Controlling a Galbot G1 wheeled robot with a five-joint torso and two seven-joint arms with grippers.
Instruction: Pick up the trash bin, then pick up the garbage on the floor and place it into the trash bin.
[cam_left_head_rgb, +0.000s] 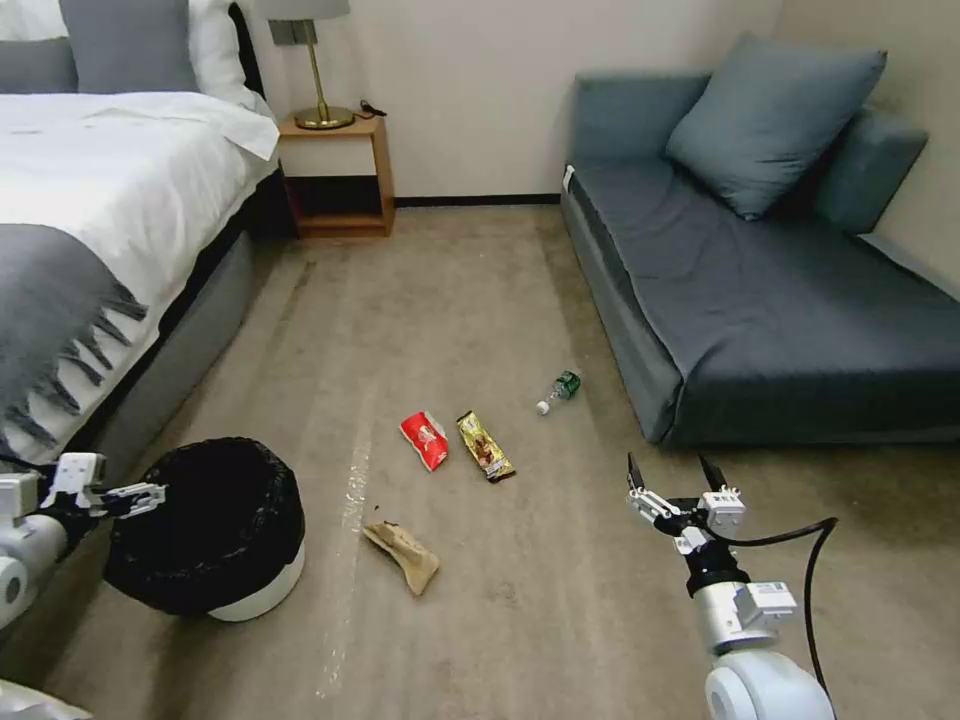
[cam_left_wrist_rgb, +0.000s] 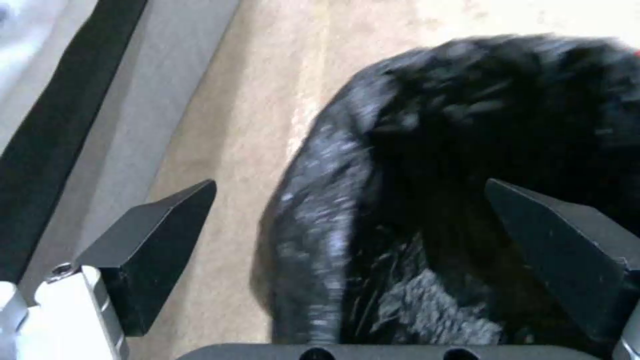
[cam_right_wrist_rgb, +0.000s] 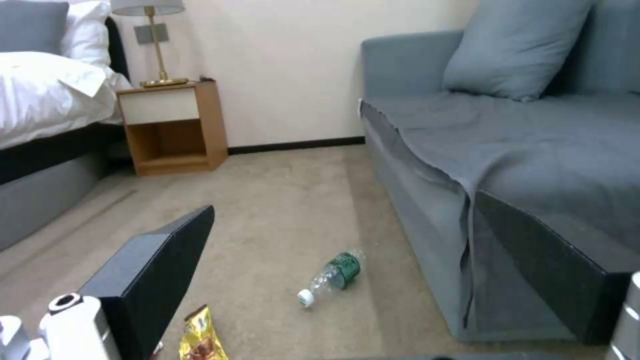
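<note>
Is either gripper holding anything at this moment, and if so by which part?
Nothing is held. The left gripper is open, straddling the trash bin rim without closing. The right gripper is open above the carpet, empty.

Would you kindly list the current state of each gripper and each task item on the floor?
left gripper: open, at the bin's rim, jaws on either side of the rim.
right gripper: open, empty, above the carpet.
trash bin: upright on the floor, black liner over its rim.
brown paper scrap: crumpled, lying on the carpet.
red snack packet: lying flat.
gold-brown wrapper: lying flat.
bottle: on its side, white cap on.
</note>
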